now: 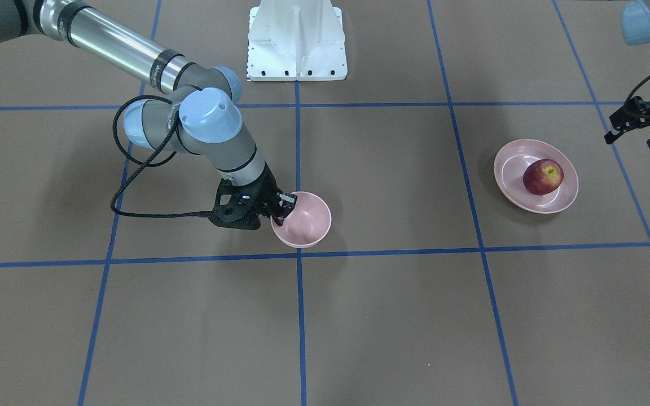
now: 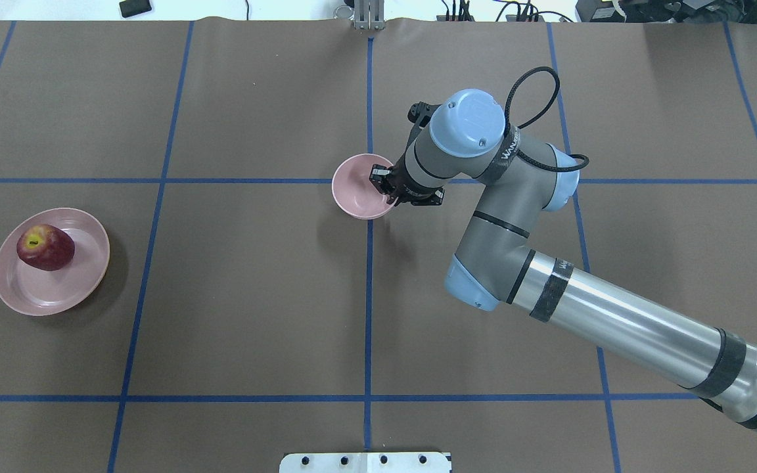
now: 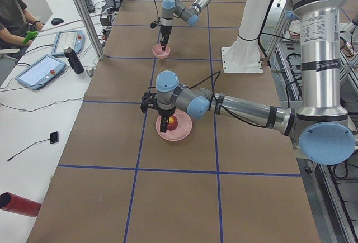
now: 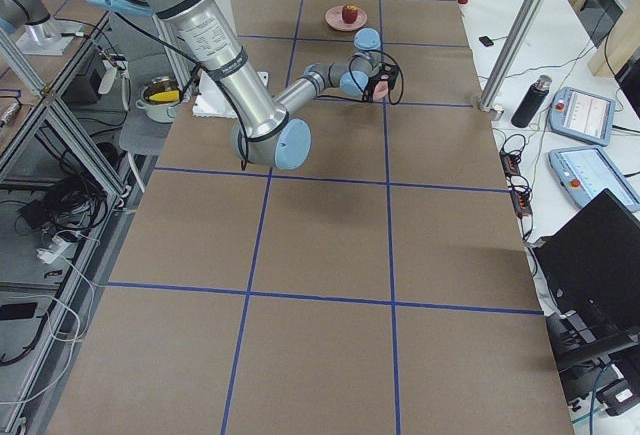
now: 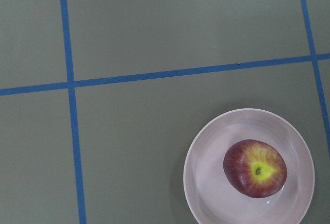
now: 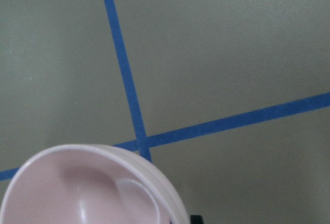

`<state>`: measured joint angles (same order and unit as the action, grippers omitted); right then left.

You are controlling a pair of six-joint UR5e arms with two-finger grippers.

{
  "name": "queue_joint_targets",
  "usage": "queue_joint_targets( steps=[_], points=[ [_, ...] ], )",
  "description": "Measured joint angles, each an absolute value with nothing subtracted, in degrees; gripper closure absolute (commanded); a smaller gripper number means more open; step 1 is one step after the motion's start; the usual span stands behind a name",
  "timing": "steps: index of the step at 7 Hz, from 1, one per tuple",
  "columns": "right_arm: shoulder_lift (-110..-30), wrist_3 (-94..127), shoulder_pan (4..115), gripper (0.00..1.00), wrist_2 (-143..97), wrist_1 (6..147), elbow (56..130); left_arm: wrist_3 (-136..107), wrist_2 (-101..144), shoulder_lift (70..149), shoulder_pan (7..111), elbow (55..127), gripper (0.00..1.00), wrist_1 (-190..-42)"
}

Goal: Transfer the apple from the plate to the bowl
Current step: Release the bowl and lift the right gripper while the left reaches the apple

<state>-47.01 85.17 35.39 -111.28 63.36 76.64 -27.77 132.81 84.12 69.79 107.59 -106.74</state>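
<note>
1. plate (image 1: 508, 169), right of frame: may skid if nudged during pickup.
2. bowl (image 1: 308, 223), ctr: right gripper (image 1: 284, 207) pinches rim; slip could tip or drop it.
3. apple (image 1: 543, 176), on plate: round, may roll off; left gripper (image 1: 632, 140) spread, empty, upper right.

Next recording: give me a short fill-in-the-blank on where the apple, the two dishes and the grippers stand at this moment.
1. The ___ lies on the plate.
2. The right gripper is shut on the rim of the ___.
3. The left gripper hangs near the plate, jaws ___.

Missing words: apple; bowl; open.
</note>
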Motion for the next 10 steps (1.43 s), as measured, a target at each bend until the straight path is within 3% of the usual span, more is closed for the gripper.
queue_joint_targets(
  steps=[1, 5, 10],
  points=[
    [-46.98, 85.24, 35.11, 0.01, -110.62, 63.27, 76.21, -30.87, 131.51, 86.20, 67.12, 106.75, 0.02, -106.89],
    [-47.80, 85.02, 38.37, 0.00, -114.77, 63.76, 79.74, -36.71, 123.78, 90.43, 57.99, 103.07, 0.02, -107.50],
    [-53.45, 81.38, 45.00, 0.00, -121.13, 63.93, 83.09, -38.84, 123.00, 93.09, 54.82, 100.41, 0.03, -107.41]
  ],
)
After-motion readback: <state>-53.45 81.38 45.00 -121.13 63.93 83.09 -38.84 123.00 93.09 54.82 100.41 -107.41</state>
